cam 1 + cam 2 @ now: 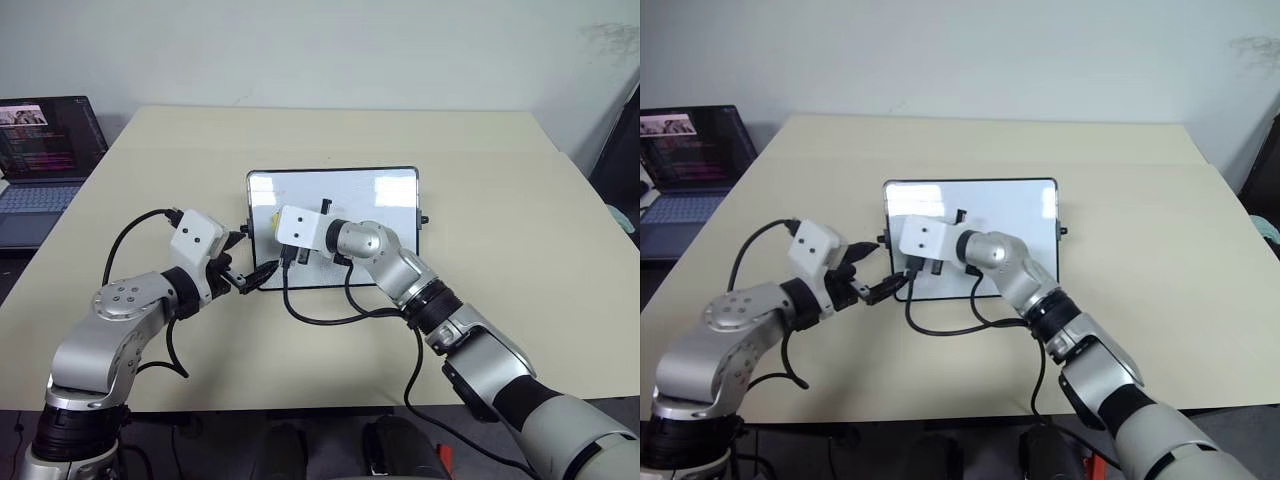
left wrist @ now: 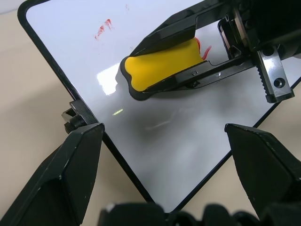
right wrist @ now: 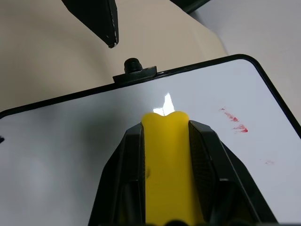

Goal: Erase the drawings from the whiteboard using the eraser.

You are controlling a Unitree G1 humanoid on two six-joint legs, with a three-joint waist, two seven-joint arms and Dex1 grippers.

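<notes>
The yellow eraser is clamped between the two black fingers of the right gripper, its dark underside laid against the whiteboard near the board's left side. A faint red smear (what can be seen of the drawings) is left on the glossy surface just beside the eraser, toward a rounded corner, and a trace of red is glimpsed behind the eraser in the left wrist view. The left gripper is held with its fingers spread wide and nothing between them, at the board's near left corner, close to a small black side knob. The whiteboard is laid flat in the middle of a beige table. An open laptop is seen beyond the table's far left corner.
</notes>
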